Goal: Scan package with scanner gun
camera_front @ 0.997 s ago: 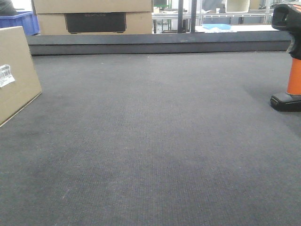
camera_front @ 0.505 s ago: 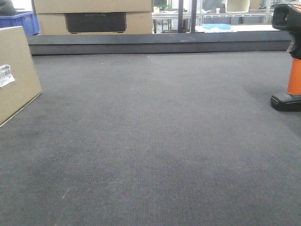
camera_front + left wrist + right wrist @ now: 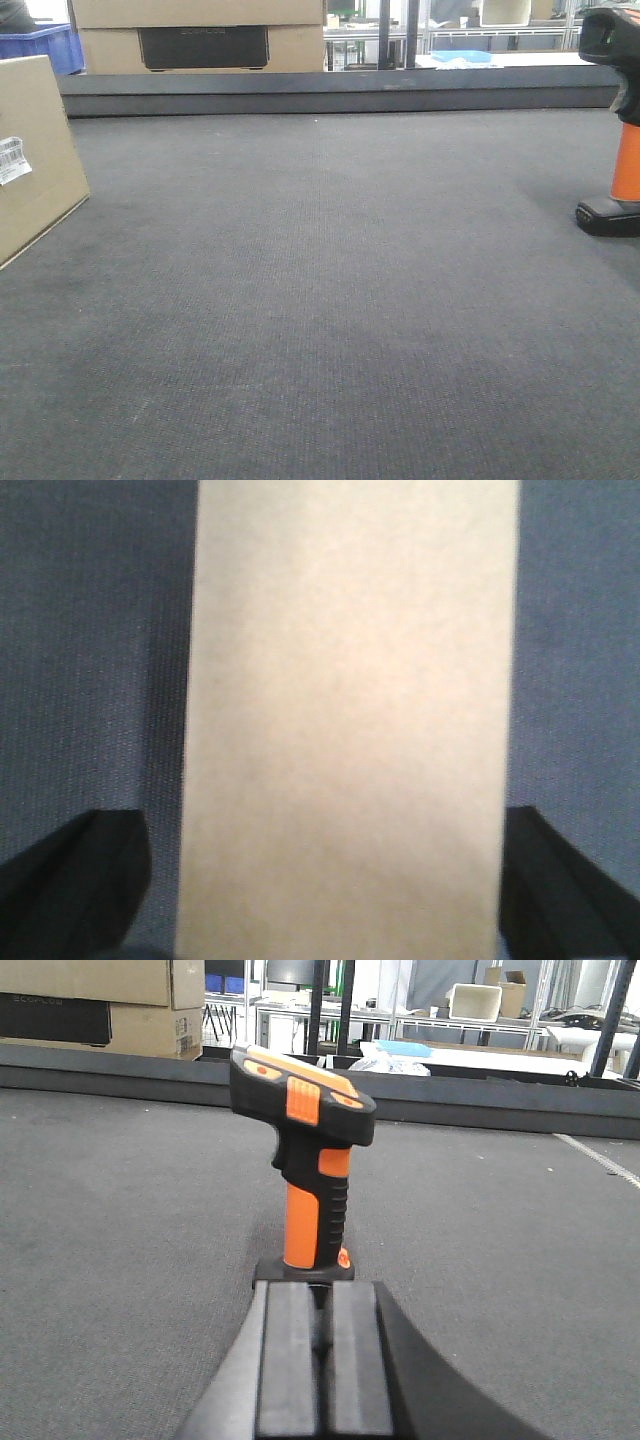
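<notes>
The package (image 3: 35, 150), a tan cardboard box with a small white label, stands tilted at the left edge of the dark mat. In the left wrist view its plain face (image 3: 345, 710) fills the middle. My left gripper (image 3: 325, 880) is open, with one black finger on each side of the box. A gap shows on the left side. The scanner gun (image 3: 618, 130) stands upright at the right edge, with an orange handle and a black head. In the right wrist view the scanner gun (image 3: 310, 1150) stands just beyond my right gripper (image 3: 320, 1300), which is shut and holds nothing.
A bigger cardboard box with a black panel (image 3: 200, 45) sits at the back left beside a blue bin (image 3: 45, 45). A raised dark ledge (image 3: 340, 95) runs along the mat's far edge, with shelving behind it.
</notes>
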Robot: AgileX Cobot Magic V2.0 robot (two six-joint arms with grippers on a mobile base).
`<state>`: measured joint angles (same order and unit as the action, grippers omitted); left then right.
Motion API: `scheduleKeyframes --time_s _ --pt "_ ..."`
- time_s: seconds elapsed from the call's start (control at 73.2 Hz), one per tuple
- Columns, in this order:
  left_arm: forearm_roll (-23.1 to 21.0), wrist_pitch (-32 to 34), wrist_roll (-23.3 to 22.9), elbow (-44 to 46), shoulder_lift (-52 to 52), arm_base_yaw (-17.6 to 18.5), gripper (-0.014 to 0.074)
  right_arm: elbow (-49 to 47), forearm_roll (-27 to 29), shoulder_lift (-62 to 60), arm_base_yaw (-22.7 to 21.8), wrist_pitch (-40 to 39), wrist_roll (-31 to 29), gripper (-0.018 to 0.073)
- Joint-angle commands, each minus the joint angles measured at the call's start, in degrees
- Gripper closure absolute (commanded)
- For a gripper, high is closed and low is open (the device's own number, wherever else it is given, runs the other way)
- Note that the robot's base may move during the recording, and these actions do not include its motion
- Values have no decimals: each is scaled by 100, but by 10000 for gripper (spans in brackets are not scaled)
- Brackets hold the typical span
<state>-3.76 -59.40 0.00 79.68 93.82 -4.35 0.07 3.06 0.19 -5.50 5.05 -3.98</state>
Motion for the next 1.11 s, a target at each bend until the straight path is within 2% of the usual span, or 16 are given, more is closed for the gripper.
scheduleKeyframes --time_s 0.0,0.109,0.246,0.355,0.519,0.574,0.724,0.956,1.093 --pt "-3 36 -37 2 8 7 142 -7 -31 -19 16 -94 -5 728" --pt "-3 33 -37 2 8 7 353 -7 -31 -19 16 -94 -5 728" --pt "-62 33 -37 2 8 7 712 -7 -31 -19 16 -94 -5 728" --pt "-326 33 -37 2 -57 7 708 -7 -31 -19 16 -94 -5 728" --pt "-1485 33 -37 12 -263 22 708 -7 -31 -19 16 -94 -5 728" --pt "-1749 10 -127 12 -327 106 708 -7 -31 -19 16 -94 -5 728" --pt "-1738 252 -622 12 -364 683 708 -7 -31 -19 16 -94 -5 728" --pt "-1725 1197 -1303 -24 -219 1886 708 -7 -31 -19 16 -94 -5 728" --pt "-1749 1606 -1675 -24 29 2422 708 -7 -31 -19 16 -94 -5 728"
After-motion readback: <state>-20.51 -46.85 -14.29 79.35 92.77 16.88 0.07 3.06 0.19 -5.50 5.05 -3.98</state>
